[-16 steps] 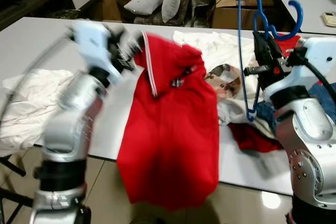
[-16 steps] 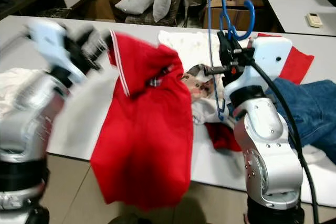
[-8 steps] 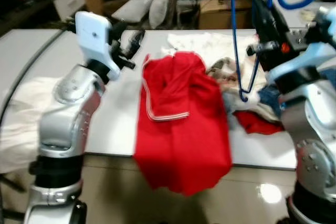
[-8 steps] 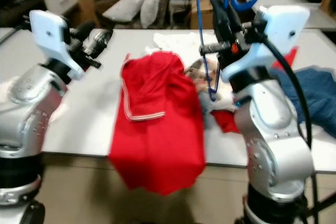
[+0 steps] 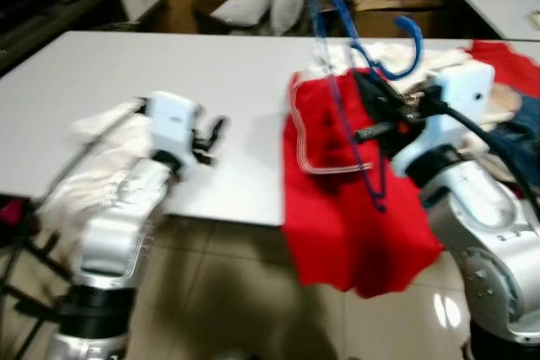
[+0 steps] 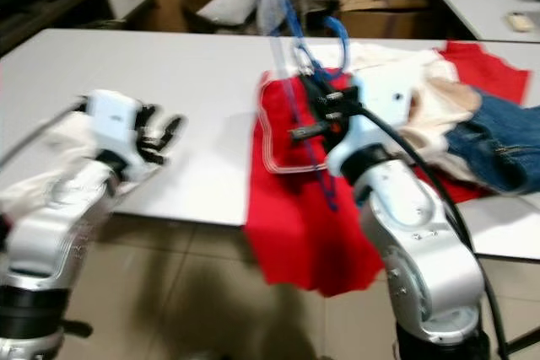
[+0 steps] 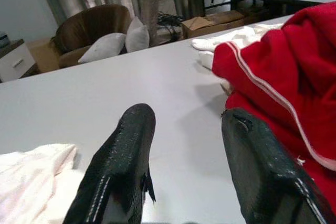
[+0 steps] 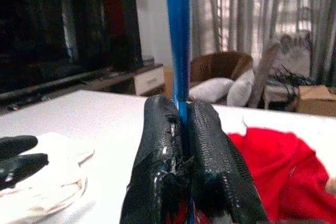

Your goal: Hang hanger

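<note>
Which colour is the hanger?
Blue hanger, clearest in the right wrist view.

White table (image 5: 169, 65) under scattered clothes (image 6: 439, 115)

The left arm reaches forward low over the worktop (image 5: 126, 61), its left tool (image 7: 186, 145) empty with the two black fingers spread apart. The right arm is bent upward at the elbow, its right tool (image 8: 181, 145) pinched tight on the hanger (image 8: 177, 35).

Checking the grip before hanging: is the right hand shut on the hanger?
Shut: the right hand fingers press together around the blue hanger bar.
</note>
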Tool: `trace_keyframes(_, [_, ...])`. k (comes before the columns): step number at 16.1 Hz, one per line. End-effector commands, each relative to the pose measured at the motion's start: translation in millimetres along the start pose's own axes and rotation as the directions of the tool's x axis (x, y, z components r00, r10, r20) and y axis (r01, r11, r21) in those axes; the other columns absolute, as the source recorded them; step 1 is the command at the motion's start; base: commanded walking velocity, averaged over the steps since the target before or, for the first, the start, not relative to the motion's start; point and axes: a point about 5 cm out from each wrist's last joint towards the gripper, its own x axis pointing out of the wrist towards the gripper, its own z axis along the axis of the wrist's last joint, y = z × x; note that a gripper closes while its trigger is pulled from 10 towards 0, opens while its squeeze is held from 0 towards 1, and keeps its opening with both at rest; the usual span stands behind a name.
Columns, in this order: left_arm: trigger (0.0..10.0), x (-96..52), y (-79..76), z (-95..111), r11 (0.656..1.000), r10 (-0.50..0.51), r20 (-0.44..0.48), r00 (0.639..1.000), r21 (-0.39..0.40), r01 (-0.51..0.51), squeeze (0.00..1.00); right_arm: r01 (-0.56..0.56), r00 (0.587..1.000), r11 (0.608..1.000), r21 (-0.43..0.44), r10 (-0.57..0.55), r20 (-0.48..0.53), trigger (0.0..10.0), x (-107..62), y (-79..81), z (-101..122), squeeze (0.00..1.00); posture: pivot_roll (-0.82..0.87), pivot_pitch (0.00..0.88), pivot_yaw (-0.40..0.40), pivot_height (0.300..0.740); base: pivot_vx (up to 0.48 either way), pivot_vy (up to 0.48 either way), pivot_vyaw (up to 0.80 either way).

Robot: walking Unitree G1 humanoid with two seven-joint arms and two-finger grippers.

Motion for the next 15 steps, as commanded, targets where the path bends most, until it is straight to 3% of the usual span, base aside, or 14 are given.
trace_keyframes(1, [10.0, -1.8, 5.4, -1, 0.999, 0.035, -0.001, 0.999, 0.02, -0.035, 0.0, -0.017, 1.0, 1.0, 0.002, 0.017, -0.003, 10.0, -1.2, 4.3, 1, 0.0, 0.01, 0.0, 0.076, 0.74, 0.0, 0.382, 0.0])
trace_keyframes(5, [10.0, -5.2, -8.4, -13, 0.999, 0.027, -0.032, 0.999, 0.028, -0.026, 0.0, -0.043, 0.989, 0.999, -0.03, 0.038, -0.14, 10.0, -13.3, -3.7, -18, 0.0, 0.02, 0.0, 0.058, 0.74, 0.0, 0.382, 0.0])
trace_keyframes(10, [10.0, -6.9, -8.6, -12, 0.999, 0.027, -0.03, 0.999, 0.036, -0.026, 0.0, -0.049, 0.987, 0.998, -0.025, 0.045, -0.155, 10.0, -12.2, -2.9, -20, 0.0, 0.03, 0.002, 0.053, 0.74, 0.0, 0.379, 0.0])
trace_keyframes(12, [10.0, -8.7, 1.1, -4, 0.999, 0.022, 0.002, 1.0, -0.027, -0.022, 0.0, -0.092, 0.973, 0.996, -0.008, 0.088, -0.213, 10.0, -17.0, -3.0, -35, 0.0, 0.02, 0.012, 0.065, 0.74, 0.0, 0.171, 0.0])
trace_keyframes(14, [10.0, -2.5, 3.7, 14, 0.994, -0.056, 0.097, 0.994, -0.09, 0.065, 0.0, -0.194, 0.954, 0.975, -0.104, 0.163, -0.253, 10.0, -25.0, -15.1, -34, 0.0, 0.0, 0.003, 0.078, 0.74, 0.0, 0.0, 0.0])
trace_keyframes(15, [10.0, -1.8, 6.5, 24, 0.988, -0.115, 0.12, 0.986, -0.088, 0.126, 1.0, -0.233, 0.947, 0.967, -0.108, 0.2, -0.252, 10.0, -28.7, -21.9, -29, 0.0, 0.0, 0.0, 0.076, 0.74, 0.0, 0.0, 0.0])
